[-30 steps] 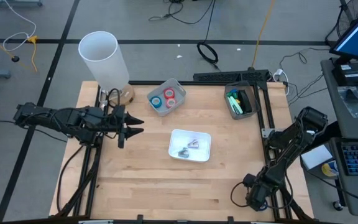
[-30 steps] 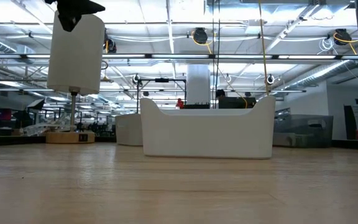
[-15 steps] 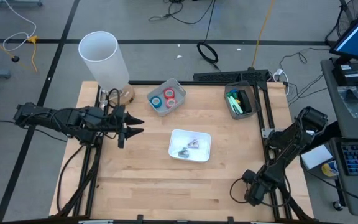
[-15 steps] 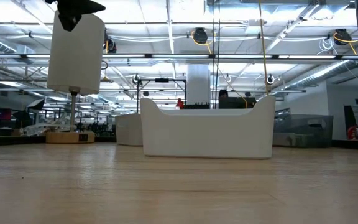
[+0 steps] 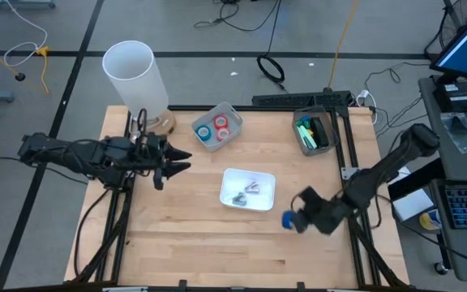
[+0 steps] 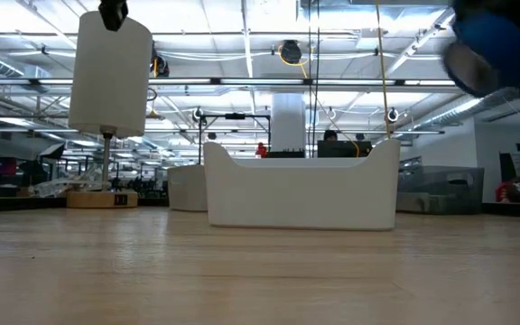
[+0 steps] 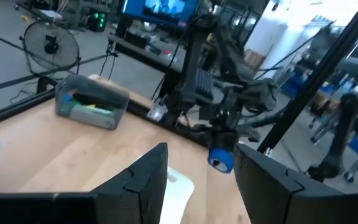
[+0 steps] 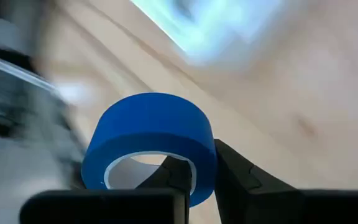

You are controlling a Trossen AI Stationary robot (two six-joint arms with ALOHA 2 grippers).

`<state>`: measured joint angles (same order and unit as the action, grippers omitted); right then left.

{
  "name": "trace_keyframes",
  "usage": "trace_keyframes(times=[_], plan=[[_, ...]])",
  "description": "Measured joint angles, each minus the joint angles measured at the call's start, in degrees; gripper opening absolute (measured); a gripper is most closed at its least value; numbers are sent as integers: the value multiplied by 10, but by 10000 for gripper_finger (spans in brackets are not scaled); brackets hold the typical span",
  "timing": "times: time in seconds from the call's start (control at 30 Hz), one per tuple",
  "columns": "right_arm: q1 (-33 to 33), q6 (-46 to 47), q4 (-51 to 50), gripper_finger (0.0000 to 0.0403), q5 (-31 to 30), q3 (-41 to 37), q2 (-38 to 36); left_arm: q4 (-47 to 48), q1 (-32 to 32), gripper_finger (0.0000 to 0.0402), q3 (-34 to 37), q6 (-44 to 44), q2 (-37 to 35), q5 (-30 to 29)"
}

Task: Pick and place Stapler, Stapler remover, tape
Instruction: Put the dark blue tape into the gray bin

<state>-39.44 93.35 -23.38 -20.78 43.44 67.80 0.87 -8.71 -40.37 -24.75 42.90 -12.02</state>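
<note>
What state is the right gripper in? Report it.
Shut on a blue tape roll: the right gripper pinches the roll's wall, one finger inside the ring, one outside.

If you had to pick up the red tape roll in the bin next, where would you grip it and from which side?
Come straight down with the left gripper, which is nearer. The red roll lies flat in the bin with its core facing up, so I would put one finger in the core and one outside, pinching the ring's wall.
</note>
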Motion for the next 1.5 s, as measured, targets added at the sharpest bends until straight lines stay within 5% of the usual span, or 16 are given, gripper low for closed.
trace_keyframes(times=[0.17,0.47,0.87,1.5], plan=[[90,-185,169,30,-66,1,-48,-61,0,182,0,-30,38,0],[227,-386,370,30,-39,1,-26,-163,0,182,0,-75,145,35],[318,-385,569,30,86,1,91,-344,0,182,0,-140,273,92],[350,-308,652,30,166,35,175,-381,4,182,1,-215,339,79]])
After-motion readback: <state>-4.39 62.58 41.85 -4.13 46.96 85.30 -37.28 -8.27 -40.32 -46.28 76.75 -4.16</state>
